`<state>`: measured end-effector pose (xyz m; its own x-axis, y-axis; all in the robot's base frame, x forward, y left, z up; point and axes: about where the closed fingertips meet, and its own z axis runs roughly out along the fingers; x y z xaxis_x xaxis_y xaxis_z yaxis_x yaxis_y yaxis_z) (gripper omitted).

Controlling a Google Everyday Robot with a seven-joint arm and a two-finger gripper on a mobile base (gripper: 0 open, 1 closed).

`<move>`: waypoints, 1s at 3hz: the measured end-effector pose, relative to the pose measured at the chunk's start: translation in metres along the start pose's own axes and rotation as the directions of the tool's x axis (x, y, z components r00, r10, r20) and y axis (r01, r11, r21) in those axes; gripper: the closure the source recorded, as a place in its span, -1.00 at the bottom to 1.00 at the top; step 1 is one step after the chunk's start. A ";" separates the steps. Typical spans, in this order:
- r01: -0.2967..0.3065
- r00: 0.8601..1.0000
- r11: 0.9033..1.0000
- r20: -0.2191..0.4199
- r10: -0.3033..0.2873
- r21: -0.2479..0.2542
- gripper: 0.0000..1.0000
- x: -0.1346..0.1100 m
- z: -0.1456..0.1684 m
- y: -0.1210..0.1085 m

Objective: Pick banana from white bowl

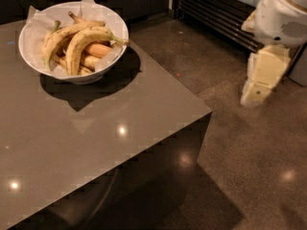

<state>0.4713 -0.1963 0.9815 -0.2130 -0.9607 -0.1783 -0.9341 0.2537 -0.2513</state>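
Observation:
The white bowl [29, 56], lined with crinkled white paper, stands at the far left of the grey table. The banana [81, 44], thick, strongly curved and yellow with brown flecks, lies on top with its dark stem over the bowl's right rim. A straighter banana with a greenish end [57, 36] lies to its left, and small orange-yellow bananas [96, 49] lie underneath. My gripper [256, 92] hangs from the white arm at the far right, over the floor, far from the bowl and off the table.
The grey table [120, 143] has its near right corner [209, 112] pointing toward the arm. Dark polished floor [249, 166] lies to the right. A dark slatted appliance front [216, 11] stands at the back right.

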 end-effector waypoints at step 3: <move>0.091 0.996 0.996 0.005 -0.091 0.007 -1.00 -0.040 0.011 -0.026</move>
<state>0.5071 -0.1633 0.9844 -0.1253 -0.9792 -0.1596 -0.9475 0.1658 -0.2733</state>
